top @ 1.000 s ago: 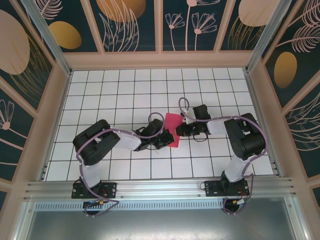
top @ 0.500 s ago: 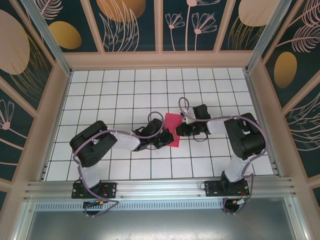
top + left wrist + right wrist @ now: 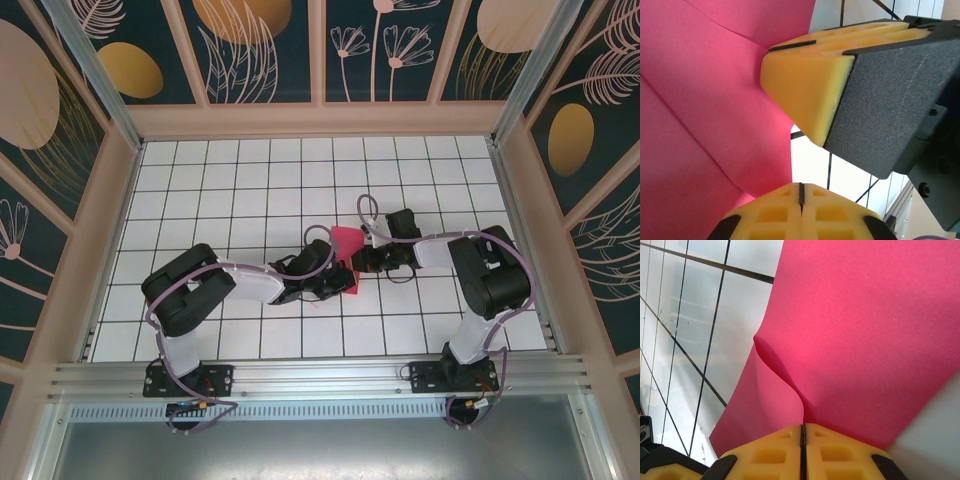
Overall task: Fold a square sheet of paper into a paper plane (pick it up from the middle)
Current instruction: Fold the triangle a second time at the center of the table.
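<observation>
The white tiled worktop [image 3: 250,180] carries both arms, which reach toward each other near its middle. Between them is the magenta-pink sheet of paper [image 3: 345,243], about at the middle of the worktop, bent and creased, not flat. The right gripper [image 3: 802,429] is closed on the sheet, and the paper puckers where it enters between the yellow pads. The left gripper [image 3: 801,187] is closed too, with its tips at the paper's edge. Whether it pinches the sheet I cannot tell.
</observation>
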### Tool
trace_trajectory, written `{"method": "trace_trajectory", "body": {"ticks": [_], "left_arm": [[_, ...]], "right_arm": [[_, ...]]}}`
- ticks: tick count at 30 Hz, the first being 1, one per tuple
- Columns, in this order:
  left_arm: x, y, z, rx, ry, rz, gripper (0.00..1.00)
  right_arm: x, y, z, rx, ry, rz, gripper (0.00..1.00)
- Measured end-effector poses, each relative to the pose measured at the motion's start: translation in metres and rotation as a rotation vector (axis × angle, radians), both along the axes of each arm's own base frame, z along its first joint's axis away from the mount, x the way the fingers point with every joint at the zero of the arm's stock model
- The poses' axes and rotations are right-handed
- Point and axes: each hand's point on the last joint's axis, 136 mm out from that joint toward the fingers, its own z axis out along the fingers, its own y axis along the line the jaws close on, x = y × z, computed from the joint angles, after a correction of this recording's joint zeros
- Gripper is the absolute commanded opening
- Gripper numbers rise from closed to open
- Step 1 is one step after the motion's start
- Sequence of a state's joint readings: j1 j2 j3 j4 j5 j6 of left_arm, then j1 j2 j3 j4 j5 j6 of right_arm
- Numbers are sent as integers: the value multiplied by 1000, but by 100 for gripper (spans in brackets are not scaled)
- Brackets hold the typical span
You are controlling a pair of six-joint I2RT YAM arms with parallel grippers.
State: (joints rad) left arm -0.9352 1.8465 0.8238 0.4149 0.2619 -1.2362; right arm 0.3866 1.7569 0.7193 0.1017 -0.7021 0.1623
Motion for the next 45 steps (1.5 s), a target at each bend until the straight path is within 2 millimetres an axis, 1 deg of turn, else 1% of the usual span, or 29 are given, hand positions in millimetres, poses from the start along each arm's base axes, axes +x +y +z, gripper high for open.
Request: {"method": "trace_trajectory", "body": {"ticks": [14,21,26,32,45], "left_arm": [[1,1,-1,5,-3,6,5],[-4,2,-21,38,23,-1,6],[-4,-3,-21,25,15,-6,6],[-4,-3,-20,29,9,-3,8],[-8,-4,-18,38,5,-13,8]], "right_arm": [[0,0,0,2,1,1,12],[0,1,0,3,2,2,12],[0,1,0,3,2,2,12],[0,1,0,3,2,2,13],[0,1,0,5,3,3,13]]}}
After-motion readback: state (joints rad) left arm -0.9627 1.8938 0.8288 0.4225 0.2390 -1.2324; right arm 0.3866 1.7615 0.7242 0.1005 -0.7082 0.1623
